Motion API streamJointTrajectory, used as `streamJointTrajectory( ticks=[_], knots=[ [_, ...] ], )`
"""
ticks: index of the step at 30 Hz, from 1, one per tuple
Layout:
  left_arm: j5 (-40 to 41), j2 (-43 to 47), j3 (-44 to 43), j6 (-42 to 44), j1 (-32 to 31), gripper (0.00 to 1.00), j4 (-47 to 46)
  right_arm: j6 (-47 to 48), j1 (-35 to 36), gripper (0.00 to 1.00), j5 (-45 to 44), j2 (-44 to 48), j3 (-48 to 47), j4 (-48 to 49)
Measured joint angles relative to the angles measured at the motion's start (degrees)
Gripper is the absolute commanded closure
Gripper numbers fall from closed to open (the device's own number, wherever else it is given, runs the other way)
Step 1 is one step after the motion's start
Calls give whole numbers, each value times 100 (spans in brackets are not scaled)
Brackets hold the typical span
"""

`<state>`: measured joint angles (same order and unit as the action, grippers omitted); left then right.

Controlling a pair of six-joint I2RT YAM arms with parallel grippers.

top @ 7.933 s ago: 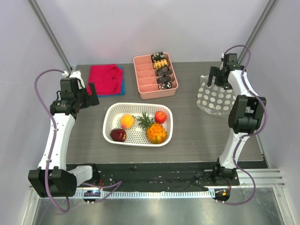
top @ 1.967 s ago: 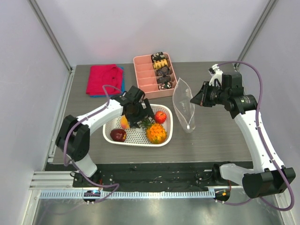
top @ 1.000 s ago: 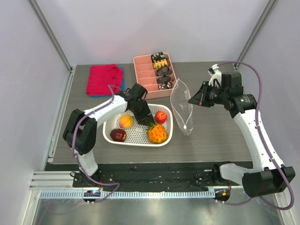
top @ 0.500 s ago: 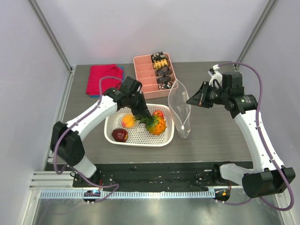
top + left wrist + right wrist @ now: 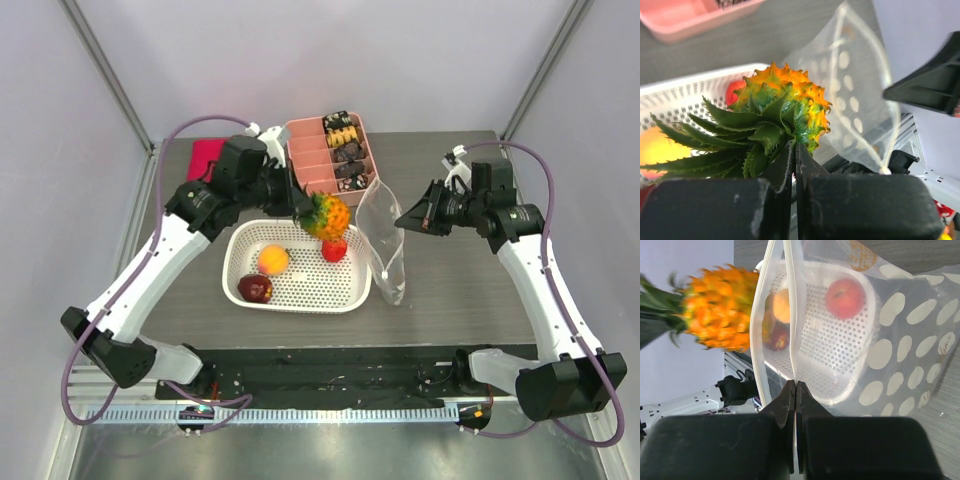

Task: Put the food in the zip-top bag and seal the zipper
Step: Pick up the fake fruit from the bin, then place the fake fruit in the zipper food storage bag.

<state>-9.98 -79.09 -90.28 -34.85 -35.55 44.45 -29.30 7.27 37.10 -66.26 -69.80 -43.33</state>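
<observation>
My left gripper is shut on the green leaves of the orange-yellow pineapple, which hangs in the air over the far rim of the white basket, just left of the zip-top bag. In the left wrist view the fruit sticks out past the gripper. The peach, the dark red apple and the small red apple lie in the basket. My right gripper is shut on one lip of the bag's zipper. The bag stands upright with its mouth gaping.
A pink divided tray with dark snack pieces stands at the back, close behind the held pineapple. A red cloth lies at the back left, partly behind my left arm. The table's front edge runs just below the basket.
The left gripper closed on the pineapple's leaves and lifted it out of the basket, up and back toward the bag's mouth. The right arm kept hold of the bag, barely moving.
</observation>
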Motion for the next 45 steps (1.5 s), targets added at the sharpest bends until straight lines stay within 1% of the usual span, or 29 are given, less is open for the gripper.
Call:
streamJointTrajectory(
  ticks=[7,13,17,21,25,29,33,38,42,45],
  knots=[
    [138,0,-977,664,-247,100,-240,-116,0,99,114,-87,94,57],
    [142,-219,-1574,706,-634,100,-686,-133,0,99,155,-90,98,133],
    [140,-538,-1633,621,-870,100,-879,-136,0,99,160,-87,114,149],
    [109,-774,-1294,485,-1023,100,-916,-140,-2,99,162,-87,114,151],
    [201,-852,-990,599,-1043,100,-638,-131,-114,99,127,-85,133,85],
    [251,-664,-573,907,-1008,100,-396,-127,-155,99,162,-46,136,98],
    [184,-555,-544,1250,-1014,100,-118,-127,-155,99,229,-24,136,129],
    [7,-861,-1019,1519,-1211,100,179,-264,-155,99,463,4,295,378],
    [-101,-1445,-1650,1749,-1517,100,278,-330,-153,99,686,13,431,522],
    [-291,-1945,-2190,1897,-1591,100,485,-328,-166,99,785,50,481,557]
  ],
)
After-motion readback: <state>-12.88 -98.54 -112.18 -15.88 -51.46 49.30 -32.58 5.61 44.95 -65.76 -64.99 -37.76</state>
